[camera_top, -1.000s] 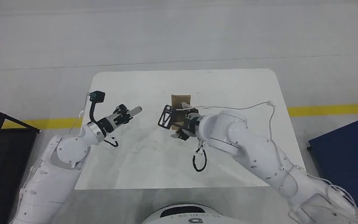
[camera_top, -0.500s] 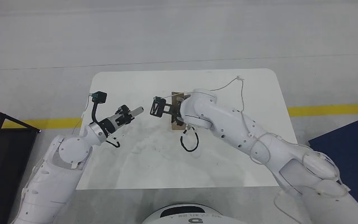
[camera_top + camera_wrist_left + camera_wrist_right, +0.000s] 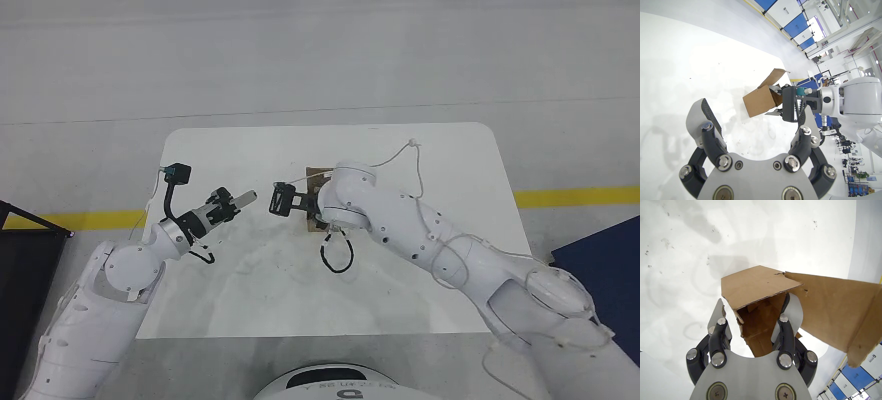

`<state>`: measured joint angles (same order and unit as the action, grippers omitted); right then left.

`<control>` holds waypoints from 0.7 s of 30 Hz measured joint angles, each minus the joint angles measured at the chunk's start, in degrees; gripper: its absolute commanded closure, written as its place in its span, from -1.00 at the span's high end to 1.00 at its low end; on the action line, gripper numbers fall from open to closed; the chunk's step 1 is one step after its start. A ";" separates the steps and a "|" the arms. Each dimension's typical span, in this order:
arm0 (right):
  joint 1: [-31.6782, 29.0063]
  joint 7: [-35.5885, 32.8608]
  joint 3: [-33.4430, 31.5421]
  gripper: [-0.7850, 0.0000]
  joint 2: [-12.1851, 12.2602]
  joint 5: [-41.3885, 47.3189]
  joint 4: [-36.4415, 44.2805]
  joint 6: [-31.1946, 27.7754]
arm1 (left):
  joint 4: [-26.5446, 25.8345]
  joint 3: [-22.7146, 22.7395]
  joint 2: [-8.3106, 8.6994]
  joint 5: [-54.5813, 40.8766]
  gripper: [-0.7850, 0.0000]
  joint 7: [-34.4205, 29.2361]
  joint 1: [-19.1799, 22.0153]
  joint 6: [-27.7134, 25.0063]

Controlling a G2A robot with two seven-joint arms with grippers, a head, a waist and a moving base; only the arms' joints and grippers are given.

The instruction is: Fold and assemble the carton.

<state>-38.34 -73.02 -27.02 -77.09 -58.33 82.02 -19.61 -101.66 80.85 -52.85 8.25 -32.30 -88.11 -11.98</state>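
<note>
A small brown carton (image 3: pixel 759 103) lies near the middle of the white table (image 3: pixel 440 160), one long flap (image 3: pixel 831 313) sticking out from its open end. My right gripper (image 3: pixel 753 302) is at that open end. One finger (image 3: pixel 718 313) is beside the carton's outer wall and the other finger (image 3: pixel 793 308) sits between body and flap, so it is closing on the carton. In the top view the right wrist (image 3: pixel 300 200) hides most of the carton (image 3: pixel 318 176). My left gripper (image 3: pixel 755 108) hangs open a short way to the left of the carton (image 3: pixel 240 200), pointing at it and holding nothing.
A black cable loop (image 3: pixel 335 255) dangles under the right forearm above the table. A white cable (image 3: pixel 400 155) arcs over the table's back half. Beside the table stand a black frame (image 3: pixel 20 225) on the left and a blue object (image 3: pixel 600 270) on the right.
The right arm has swung its elbow toward the back of the table and turned its wrist while the gripper stayed at the carton. The left gripper edged slightly toward the carton.
</note>
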 measured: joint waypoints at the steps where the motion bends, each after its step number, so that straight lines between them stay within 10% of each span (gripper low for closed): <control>1: -0.37 0.04 -0.57 -0.73 0.20 0.98 0.27 -0.76 | 0.00 0.00 0.00 0.00 1.00 0.00 0.00 0.00; 4: -1.79 -0.54 -2.43 -1.00 1.05 2.61 1.44 -2.14 | 0.00 0.00 0.00 0.00 1.00 0.00 0.00 0.00; 21: -17.25 -4.87 -17.83 -1.00 10.09 -1.19 18.70 -6.83 | 0.00 0.00 0.00 0.00 1.00 0.00 0.00 0.00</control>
<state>-55.59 -77.88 -44.84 -67.00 -59.52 100.71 -26.44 -101.66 80.85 -52.85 8.25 -32.30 -88.11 -11.98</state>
